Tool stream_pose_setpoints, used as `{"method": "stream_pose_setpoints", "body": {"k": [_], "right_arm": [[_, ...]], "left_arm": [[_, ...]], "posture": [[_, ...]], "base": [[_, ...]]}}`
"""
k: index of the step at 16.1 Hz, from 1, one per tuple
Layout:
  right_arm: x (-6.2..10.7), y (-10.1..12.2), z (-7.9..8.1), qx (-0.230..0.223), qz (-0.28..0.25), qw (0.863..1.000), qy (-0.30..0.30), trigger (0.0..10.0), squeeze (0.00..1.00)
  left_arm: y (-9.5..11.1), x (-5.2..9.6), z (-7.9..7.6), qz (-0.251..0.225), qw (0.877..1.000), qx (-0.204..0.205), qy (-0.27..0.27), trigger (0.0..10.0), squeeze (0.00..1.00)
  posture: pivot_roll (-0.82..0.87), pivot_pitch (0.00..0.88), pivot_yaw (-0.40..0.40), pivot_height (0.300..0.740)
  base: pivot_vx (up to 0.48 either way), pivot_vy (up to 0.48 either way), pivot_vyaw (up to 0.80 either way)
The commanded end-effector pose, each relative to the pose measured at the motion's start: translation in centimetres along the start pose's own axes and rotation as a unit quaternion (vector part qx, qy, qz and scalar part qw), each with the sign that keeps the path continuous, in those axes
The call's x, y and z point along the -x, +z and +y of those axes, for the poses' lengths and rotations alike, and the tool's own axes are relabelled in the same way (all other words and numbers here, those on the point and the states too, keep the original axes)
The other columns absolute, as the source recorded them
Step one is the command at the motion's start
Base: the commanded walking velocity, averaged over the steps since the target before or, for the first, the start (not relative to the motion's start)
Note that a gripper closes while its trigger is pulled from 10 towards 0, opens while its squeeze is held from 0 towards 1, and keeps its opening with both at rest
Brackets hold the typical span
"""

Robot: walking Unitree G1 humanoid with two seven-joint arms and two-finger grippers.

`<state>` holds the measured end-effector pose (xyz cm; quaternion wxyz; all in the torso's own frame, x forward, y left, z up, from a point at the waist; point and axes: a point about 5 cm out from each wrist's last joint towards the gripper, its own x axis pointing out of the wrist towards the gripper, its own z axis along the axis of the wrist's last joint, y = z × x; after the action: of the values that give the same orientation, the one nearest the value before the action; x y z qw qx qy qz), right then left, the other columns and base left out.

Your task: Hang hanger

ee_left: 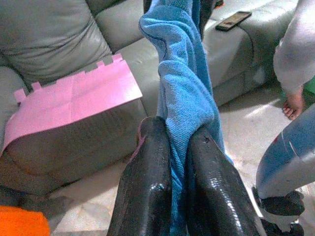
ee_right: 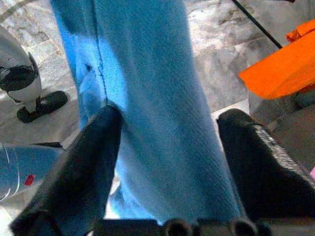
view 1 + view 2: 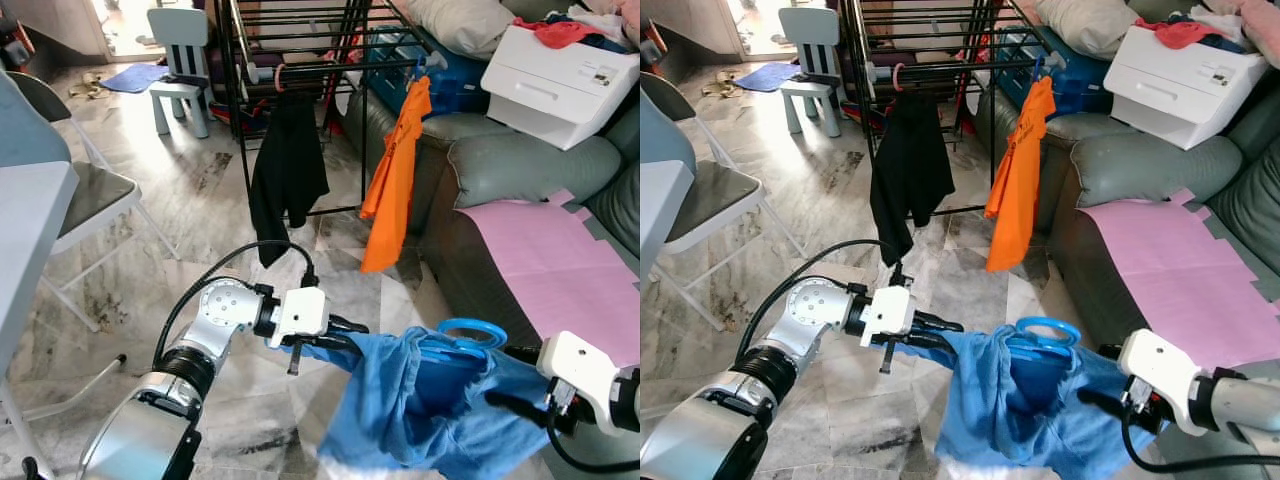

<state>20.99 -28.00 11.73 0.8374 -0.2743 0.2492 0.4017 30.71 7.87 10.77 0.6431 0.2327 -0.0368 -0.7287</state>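
Indoors — marble floor (image 3: 190, 200), grey sofa (image 3: 520, 160) | left fingers (image 1: 147, 187) clamped on blue shirt (image 3: 420, 400) | right fingers (image 2: 93, 147) apart

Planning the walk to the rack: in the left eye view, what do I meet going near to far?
Blue shirt held between both grippers → orange shirt → black garment on the drying rack → small chair.

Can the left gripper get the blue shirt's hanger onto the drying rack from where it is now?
Probably not yet. The left gripper is clamped on the blue shirt, low, with open floor before the drying rack. The black shirt and orange shirt already hang there.
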Motion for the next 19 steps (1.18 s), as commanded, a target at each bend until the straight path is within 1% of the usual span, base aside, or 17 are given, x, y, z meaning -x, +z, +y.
{"method": "stream_pose_setpoints", "body": {"k": [1,6,8,11,15,19], "right_arm": [[-0.1,0.1,-0.1,0.0,-0.007,1.0,0.007,0.0,0.0],[-0.4,0.2,0.4,-0.007,-0.016,1.0,0.021,0.0,0.0],[-0.1,0.0,0.8,-0.018,-0.018,0.999,0.039,0.0,0.0],[0.5,0.4,1.6,-0.049,-0.037,0.995,0.082,0.0,0.0],[0.8,0.5,2.3,-0.067,-0.049,0.99,0.112,0.0,0.0],[0.9,0.5,2.4,-0.071,-0.046,0.99,0.113,0.0,0.0]], "left_arm": [[0.6,-0.1,0.2,-0.017,1.0,-0.009,-0.003,0.0,0.0],[0.4,-0.1,-0.1,-0.017,1.0,-0.005,-0.006,0.0,0.0],[0.3,-0.1,-0.2,-0.015,1.0,-0.001,-0.007,0.0,0.0],[0.3,-0.2,-0.2,-0.013,1.0,0.001,-0.007,0.0,0.0],[0.1,-0.3,-0.2,-0.007,1.0,0.005,-0.004,0.0,0.0],[0.1,-0.2,-0.1,-0.004,1.0,0.007,0.002,0.0,0.0]], "posture": [[0.03,0.0,-0.038,0.74],[0.03,0.0,-0.037,0.74],[0.03,0.0,-0.035,0.74],[0.02,0.0,-0.035,0.74],[0.02,0.0,-0.036,0.74],[0.02,0.0,-0.036,0.74]], "base": [[0.0,0.0,0.0],[0.0,0.0,0.0],[0.0,0.0,0.0],[0.0,0.0,0.0],[0.0,0.0,0.0],[0.0,0.0,0.0]]}}
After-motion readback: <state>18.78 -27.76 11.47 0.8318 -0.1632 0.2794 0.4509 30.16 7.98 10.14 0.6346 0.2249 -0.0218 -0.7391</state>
